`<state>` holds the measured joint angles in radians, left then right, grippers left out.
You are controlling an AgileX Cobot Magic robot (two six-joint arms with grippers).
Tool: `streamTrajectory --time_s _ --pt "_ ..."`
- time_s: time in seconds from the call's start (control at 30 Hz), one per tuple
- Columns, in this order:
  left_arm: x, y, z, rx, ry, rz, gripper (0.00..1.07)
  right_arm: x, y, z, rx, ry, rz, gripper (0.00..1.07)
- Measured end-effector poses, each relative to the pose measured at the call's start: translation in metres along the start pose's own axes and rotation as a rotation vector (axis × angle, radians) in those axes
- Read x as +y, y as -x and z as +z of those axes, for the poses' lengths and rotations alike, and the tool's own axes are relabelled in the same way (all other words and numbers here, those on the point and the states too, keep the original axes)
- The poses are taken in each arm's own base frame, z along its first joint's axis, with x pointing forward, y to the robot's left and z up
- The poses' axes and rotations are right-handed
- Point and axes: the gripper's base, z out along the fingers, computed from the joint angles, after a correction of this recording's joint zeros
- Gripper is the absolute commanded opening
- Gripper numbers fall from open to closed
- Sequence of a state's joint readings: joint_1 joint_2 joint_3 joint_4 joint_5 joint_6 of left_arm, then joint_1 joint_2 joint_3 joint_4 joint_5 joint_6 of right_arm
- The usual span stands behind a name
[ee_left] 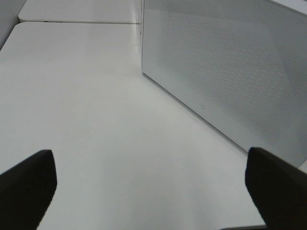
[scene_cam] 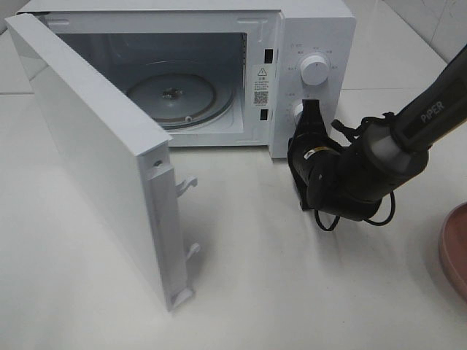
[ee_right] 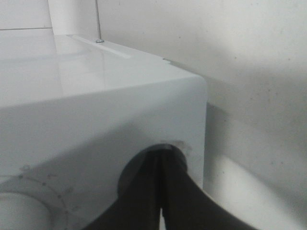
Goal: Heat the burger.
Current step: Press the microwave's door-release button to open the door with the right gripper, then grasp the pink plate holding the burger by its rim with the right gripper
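The burger is out of view in all frames. The white microwave [scene_cam: 314,29] stands at the back with its door [scene_cam: 95,146] swung wide open, and its glass turntable [scene_cam: 175,98] is bare. My right gripper [scene_cam: 309,115] is shut, with its tips against the microwave's lower knob [scene_cam: 298,111]. In the right wrist view the two dark fingers [ee_right: 144,191] meet at that knob [ee_right: 180,146]. My left gripper [ee_left: 153,191] is open and empty, low over the table beside the microwave's open door. It does not show in the exterior high view.
The upper knob [scene_cam: 314,69] sits above the lower one. The edge of a round pink plate [scene_cam: 454,248] shows at the far right. The open door juts far out over the table on the left. The right arm [scene_cam: 408,138] reaches in from the right.
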<state>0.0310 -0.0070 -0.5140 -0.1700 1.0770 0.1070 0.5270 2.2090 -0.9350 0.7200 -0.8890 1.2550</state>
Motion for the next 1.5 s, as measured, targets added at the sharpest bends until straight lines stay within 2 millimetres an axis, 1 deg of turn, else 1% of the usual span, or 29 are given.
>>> streamTrajectory --time_s 0.23,0.37,0.7,0.8,0.87,1.07,1.13,1.33,1.4,1.47,1.5 --pt "0.000 0.000 0.000 0.000 0.000 0.000 1.00 0.002 0.007 -0.005 0.007 0.007 -0.023 0.00" --pt "0.000 0.000 0.000 0.000 0.000 0.000 1.00 0.004 0.007 -0.008 0.025 0.013 -0.039 0.00" --pt "0.000 0.000 0.000 0.000 0.000 0.000 1.00 0.009 0.014 -0.024 0.060 -0.009 -0.069 0.00" --pt "0.000 0.000 0.000 0.000 0.000 0.000 1.00 0.010 0.014 -0.025 0.063 -0.008 -0.069 0.00" --pt "0.000 0.000 0.000 0.000 0.000 0.000 1.00 0.011 0.016 -0.031 0.078 -0.034 -0.072 0.00" --pt "0.000 0.000 0.000 0.000 0.000 0.000 1.00 0.011 0.019 -0.037 0.088 -0.059 -0.102 0.00" --pt "0.000 0.000 0.000 0.000 0.000 0.000 1.00 0.011 0.019 -0.044 0.113 -0.103 -0.148 0.00" --pt "0.000 0.000 0.000 0.000 0.000 0.000 1.00 0.017 0.018 -0.054 0.162 -0.149 -0.246 0.00" --pt "0.000 0.000 0.000 0.000 0.000 0.000 1.00 0.022 0.017 -0.062 0.204 -0.175 -0.332 0.01" --pt "0.000 0.000 0.000 0.000 0.000 0.000 1.00 0.024 0.017 -0.064 0.220 -0.182 -0.366 0.01" --pt "0.000 0.000 0.000 0.000 0.000 0.000 1.00 0.028 0.016 -0.069 0.254 -0.195 -0.438 0.02"
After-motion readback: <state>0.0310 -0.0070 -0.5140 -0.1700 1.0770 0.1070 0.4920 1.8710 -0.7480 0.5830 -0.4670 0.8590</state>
